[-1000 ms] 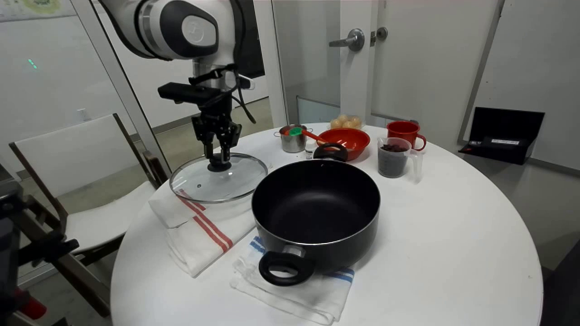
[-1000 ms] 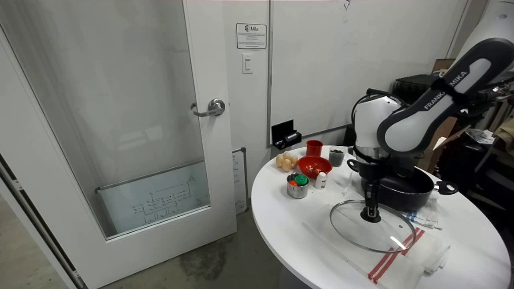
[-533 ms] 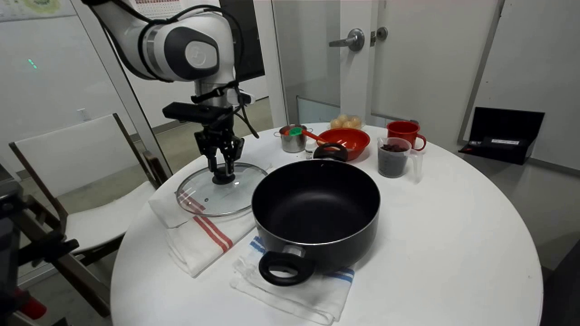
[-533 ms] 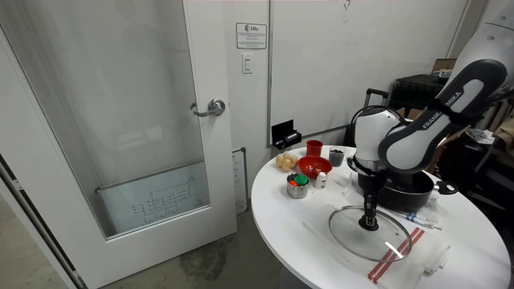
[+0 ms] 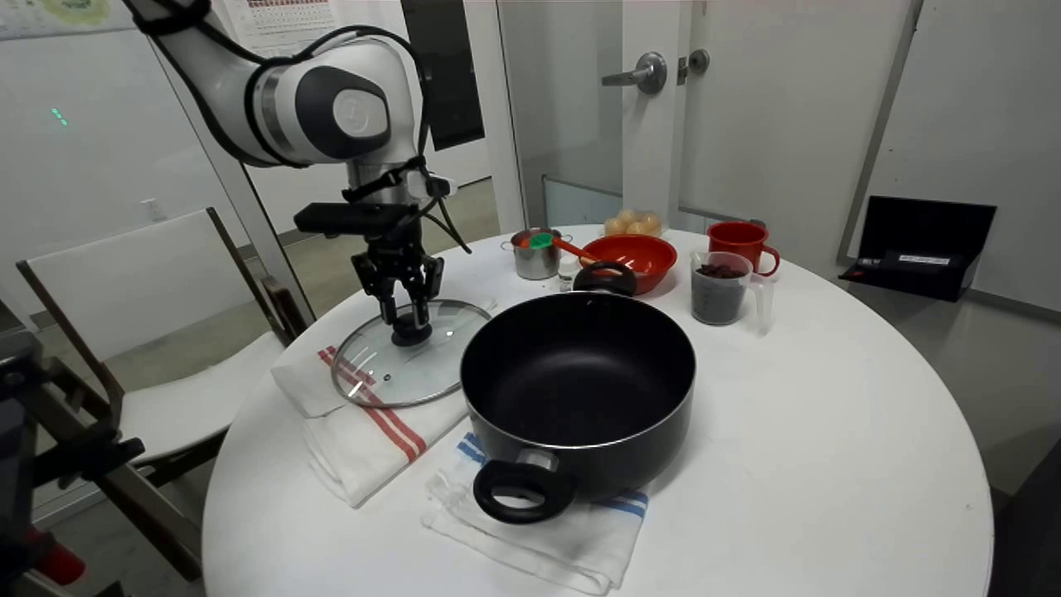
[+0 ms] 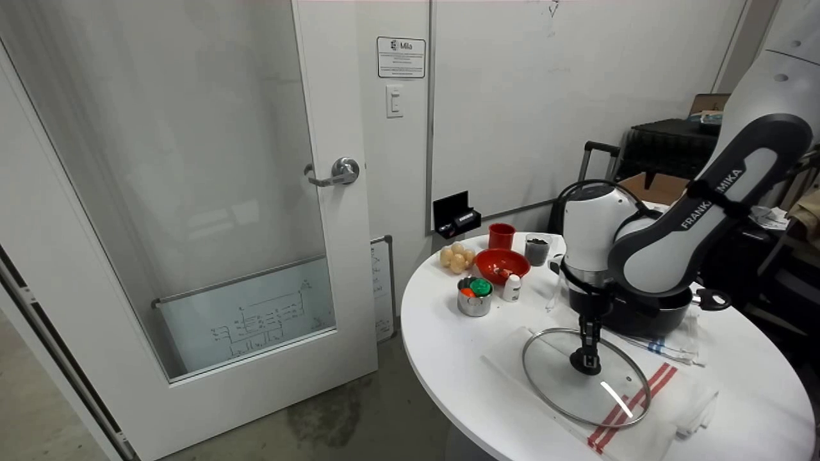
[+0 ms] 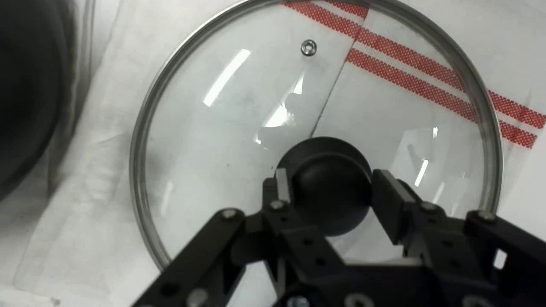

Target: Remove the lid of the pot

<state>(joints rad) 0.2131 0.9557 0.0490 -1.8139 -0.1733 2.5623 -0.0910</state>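
The glass lid [image 5: 414, 377] has a metal rim and a dark knob [image 5: 411, 334]. It is beside the pot, low over a red-striped towel; I cannot tell if its rim touches the towel. It also shows in both exterior views [image 6: 564, 397] and fills much of the wrist view [image 7: 222, 140]. My gripper [image 7: 328, 183] is shut on the lid's knob, one finger on each side; it also shows in both exterior views [image 5: 406, 315] [image 6: 587, 362]. The black pot [image 5: 617, 464] stands uncovered, its inside bare. The arm partly hides it in an exterior view [image 6: 653, 325].
The red-striped towel [image 5: 369, 460] lies left of the pot, a blue-striped towel [image 5: 539, 547] under it. Behind are a small metal pot [image 5: 537, 262], a white bottle [image 5: 569, 272], a red bowl [image 5: 651, 253], a measuring cup [image 5: 716, 300] and a red mug [image 5: 733, 238].
The gripper and lid have come down toward the red-striped towel. In the last half second they shift only slightly, and the lid's tilt changes a little. The pot has not moved.
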